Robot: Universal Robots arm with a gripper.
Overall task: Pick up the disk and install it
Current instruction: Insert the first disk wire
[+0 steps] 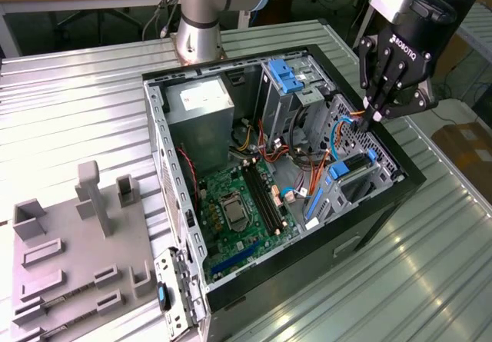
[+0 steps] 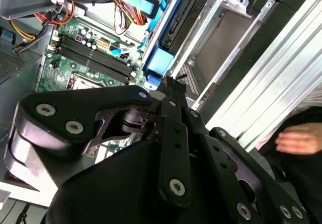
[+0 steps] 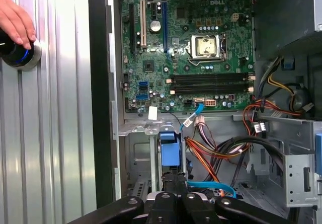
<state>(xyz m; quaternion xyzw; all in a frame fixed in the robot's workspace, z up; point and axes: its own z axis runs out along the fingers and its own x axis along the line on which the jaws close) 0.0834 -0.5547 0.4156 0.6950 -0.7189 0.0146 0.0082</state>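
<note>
The disk [image 1: 355, 168] lies in the drive bay at the front corner of the open computer case [image 1: 165, 204], on the exterior view's right. Blue plastic rails flank it; in the second wrist view its dark edge [image 2: 182, 21] runs beside the blue rail tab [image 2: 160, 63]. My gripper [image 1: 374, 116] hangs just above the bay, a little above the disk, shut with nothing between its fingers. Its tips [image 2: 170, 83] point at the blue tab [image 3: 170, 152] in both wrist views.
Inside the case are the green motherboard [image 1: 238, 204], the grey power-supply box [image 1: 201, 115], a blue bracket [image 1: 286, 74] and orange and blue cables [image 3: 216, 151]. A grey slotted fixture [image 1: 77, 257] lies at the exterior view's left. A person's hand [image 3: 15, 22] rests on a round black button [image 3: 20, 57].
</note>
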